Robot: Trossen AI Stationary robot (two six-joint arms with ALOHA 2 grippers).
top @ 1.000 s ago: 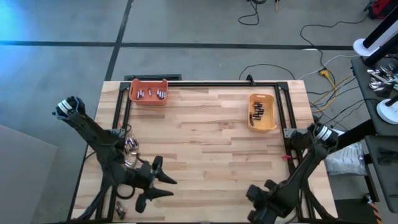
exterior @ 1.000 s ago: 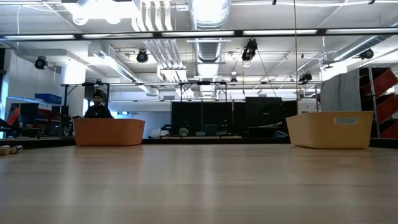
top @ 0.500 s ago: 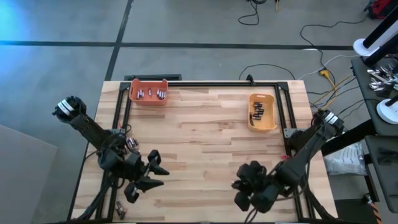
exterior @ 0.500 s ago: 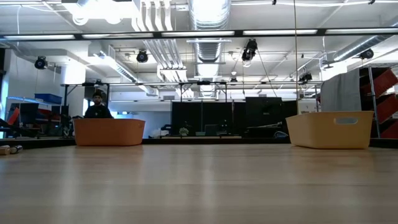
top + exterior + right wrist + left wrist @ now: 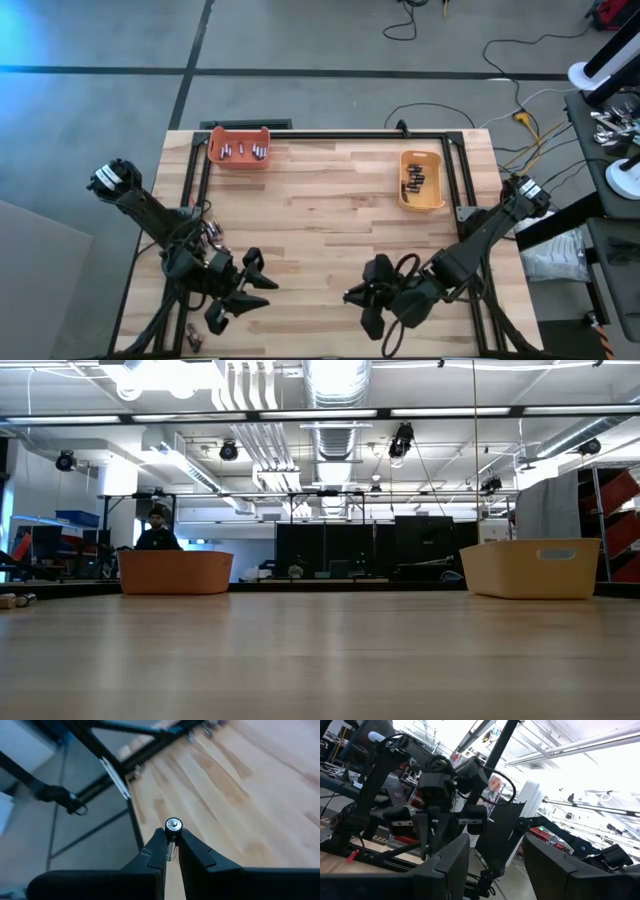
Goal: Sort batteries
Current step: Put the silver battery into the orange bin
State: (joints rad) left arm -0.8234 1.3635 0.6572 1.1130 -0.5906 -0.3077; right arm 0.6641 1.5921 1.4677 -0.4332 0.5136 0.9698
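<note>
Above the tabletop (image 5: 340, 210), the right gripper (image 5: 362, 300) hangs over the near edge, well short of the yellow bin (image 5: 421, 180) holding dark batteries (image 5: 413, 181); the orange bin (image 5: 239, 148) holds silvery ones. The left gripper (image 5: 232, 300), jaws spread, waits near loose batteries (image 5: 210, 234). Level across the tabletop, both bins show — no arms. Only the right wrist shows the carried battery (image 5: 172, 840): pinched between the jaws, its long axis across the fingers (image 5: 157, 851), cap toward the camera.
</note>
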